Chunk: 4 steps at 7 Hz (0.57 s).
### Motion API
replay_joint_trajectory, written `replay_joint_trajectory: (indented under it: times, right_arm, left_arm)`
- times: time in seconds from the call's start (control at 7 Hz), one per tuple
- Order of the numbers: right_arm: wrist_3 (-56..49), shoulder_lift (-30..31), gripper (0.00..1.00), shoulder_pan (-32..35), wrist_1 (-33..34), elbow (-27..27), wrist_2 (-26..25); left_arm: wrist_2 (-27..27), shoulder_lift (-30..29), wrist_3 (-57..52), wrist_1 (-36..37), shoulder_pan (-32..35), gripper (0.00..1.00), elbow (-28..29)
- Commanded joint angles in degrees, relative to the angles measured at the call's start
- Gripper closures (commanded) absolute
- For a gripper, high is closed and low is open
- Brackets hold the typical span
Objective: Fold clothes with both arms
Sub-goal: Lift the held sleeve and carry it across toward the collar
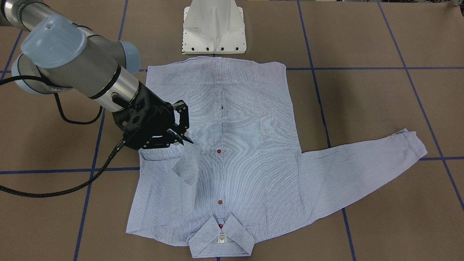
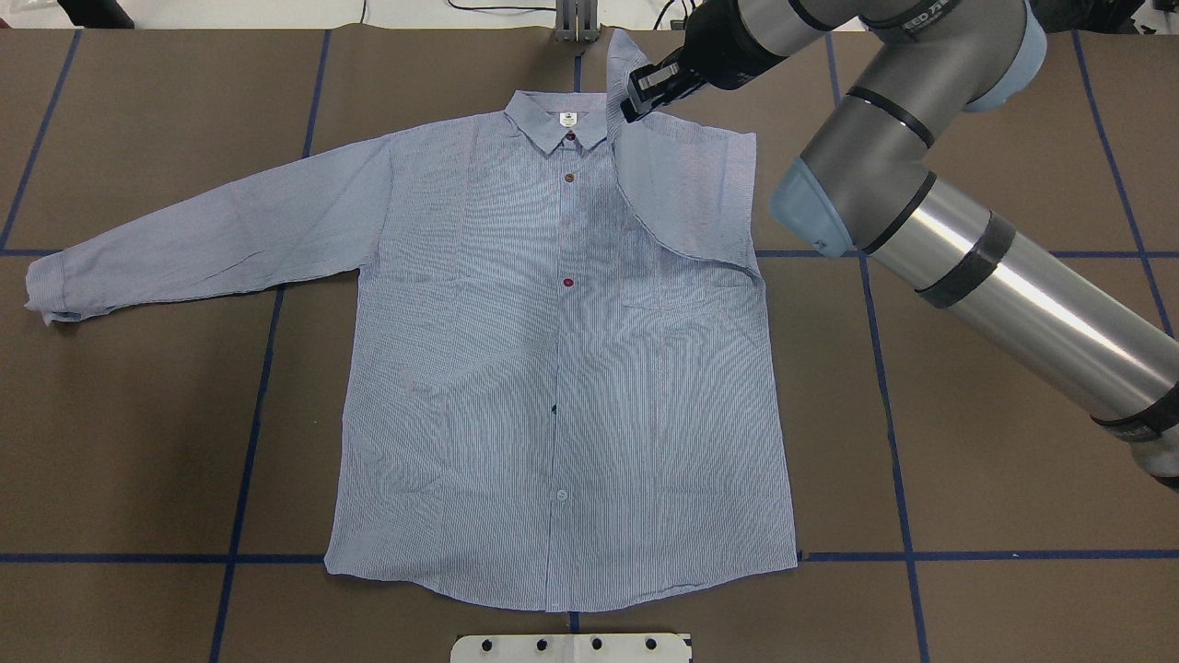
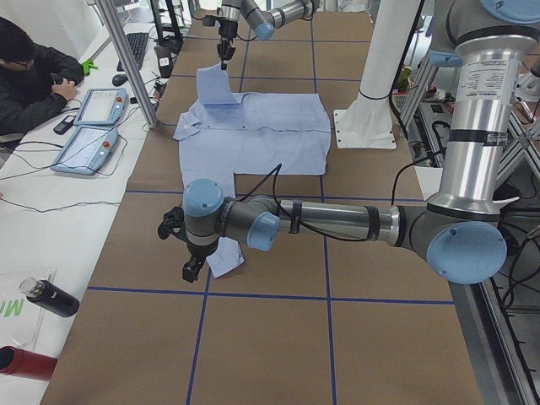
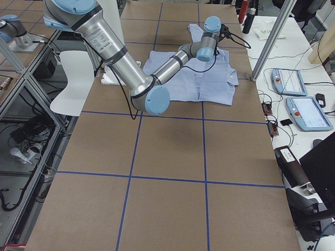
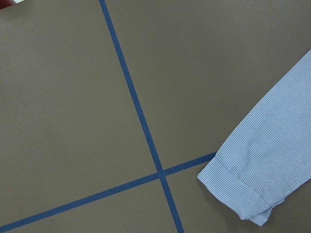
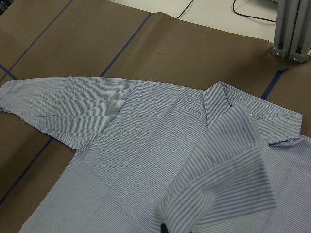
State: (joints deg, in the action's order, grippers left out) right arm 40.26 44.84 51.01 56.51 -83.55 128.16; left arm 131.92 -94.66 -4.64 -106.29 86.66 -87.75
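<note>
Though state of left end effector unclear, right end effector tight on shirt sleeve.

Clearance, reckoned from the shirt. We list open bench on both sides of the hem half, and a bare stretch on the hem side of the outstretched sleeve.

Obstacles we list:
- the right arm, slanting over the bench beside the shirt's shoulder
- the right pincer, clamped on a raised flap of cloth next to the collar
- the white pedestal, just beyond the hem
- a metal post, beyond the collar
- the left pincer, raised beside the sleeve's cuff
- the left arm, crossing the bench beside the cuff
</note>
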Motion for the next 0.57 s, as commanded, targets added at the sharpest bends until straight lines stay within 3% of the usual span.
replay_joint_trajectory:
  times: [0.0, 0.43]
  right_arm:
    - [0.0, -1.68, 1.0, -3.71, 0.0, 2.95, -4.57]
    - [-0.09, -6.41, 1.0, -9.85, 0.0, 13.11, -8.69]
  left_arm:
    - [0.0, -0.09, 0.07, -0.68, 0.0, 0.0, 0.82]
    - [0.0, -0.09, 0.07, -0.68, 0.0, 0.0, 0.83]
